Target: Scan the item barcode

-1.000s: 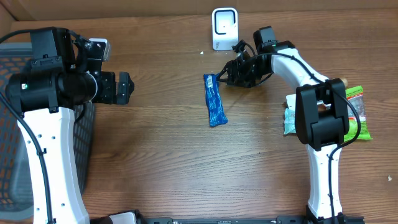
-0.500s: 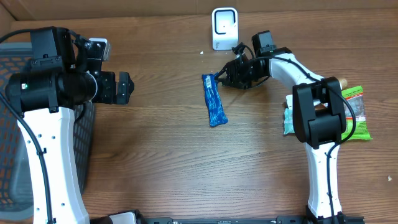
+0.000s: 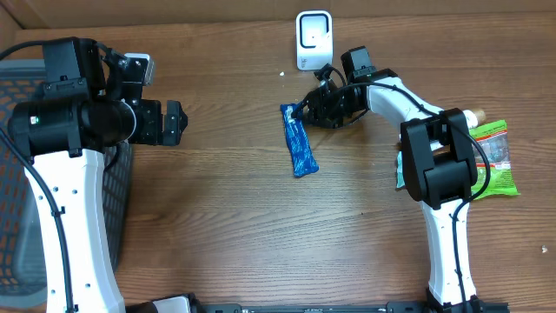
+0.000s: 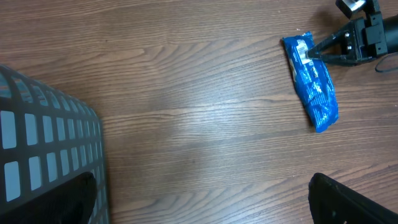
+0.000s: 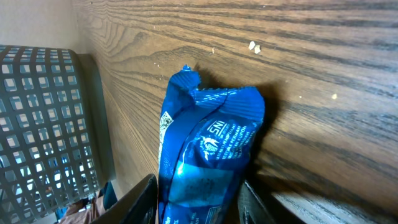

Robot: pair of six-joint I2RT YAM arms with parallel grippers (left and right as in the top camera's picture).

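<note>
A blue snack packet (image 3: 300, 142) lies on the wooden table, long axis running front to back. My right gripper (image 3: 304, 111) reaches in from the right at the packet's far end. In the right wrist view its two fingers are on either side of the blue packet (image 5: 208, 149), gripper (image 5: 198, 186) still closing, and the packet still rests on the wood. The left wrist view shows the packet (image 4: 311, 90) at upper right with the right gripper (image 4: 348, 46) at its top. My left gripper (image 3: 178, 122) hangs wide open and empty over the left side (image 4: 202, 205).
A white barcode scanner (image 3: 314, 36) stands at the back centre. A dark mesh basket (image 3: 13, 174) sits at the left edge, also seen as a basket (image 4: 37, 143) under the left wrist. Green and other packets (image 3: 497, 156) lie at the right by the right arm's base.
The right gripper has slid left onto the packet's far end and narrowed its fingers round it. The packet's top shifted slightly left. The left arm has not moved.
</note>
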